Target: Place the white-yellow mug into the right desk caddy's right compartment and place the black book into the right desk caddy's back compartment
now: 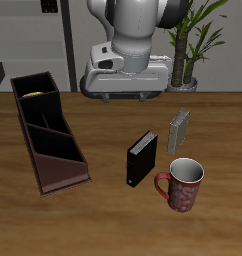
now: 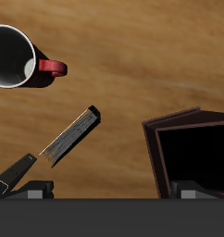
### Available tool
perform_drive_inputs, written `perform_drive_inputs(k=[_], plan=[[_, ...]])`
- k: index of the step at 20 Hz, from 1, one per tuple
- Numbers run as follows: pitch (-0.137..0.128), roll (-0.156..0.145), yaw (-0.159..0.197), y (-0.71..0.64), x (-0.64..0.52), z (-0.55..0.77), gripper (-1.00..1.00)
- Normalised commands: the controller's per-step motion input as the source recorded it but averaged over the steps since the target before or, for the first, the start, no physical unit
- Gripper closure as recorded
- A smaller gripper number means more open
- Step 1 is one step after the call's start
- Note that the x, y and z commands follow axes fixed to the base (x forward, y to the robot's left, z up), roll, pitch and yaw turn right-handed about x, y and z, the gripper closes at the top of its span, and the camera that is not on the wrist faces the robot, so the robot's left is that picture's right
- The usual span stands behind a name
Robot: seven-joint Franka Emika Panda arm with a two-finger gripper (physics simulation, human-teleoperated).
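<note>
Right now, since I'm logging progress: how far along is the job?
Done, it seems: the white-yellow mug sits in an end cell of the right desk caddy. In hand: nothing; the gripper is open and empty. Left: the black book stands on the table, outside the caddy.

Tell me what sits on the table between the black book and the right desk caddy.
Nothing: in the exterior view only bare wood lies between the black book and the right desk caddy. The white-yellow mug already sits inside the caddy.
</note>
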Motion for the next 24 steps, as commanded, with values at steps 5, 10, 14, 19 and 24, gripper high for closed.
perform_drive_inputs(k=[5, 10, 14, 19, 24], plan=[[-0.008, 0.046, 0.036, 0.36, -0.28, -0.09, -1.0], [-0.012, 0.082, 0.034, 0.44, -0.34, -0.03, -1.0], [-0.012, -0.01, -0.039, 0.25, -0.16, -0.02, -1.0], [-0.014, 0.024, 0.008, 0.24, -0.1, -0.04, -1.0], [-0.023, -0.031, -0.015, -0.07, 0.21, 0.14, -1.0]])
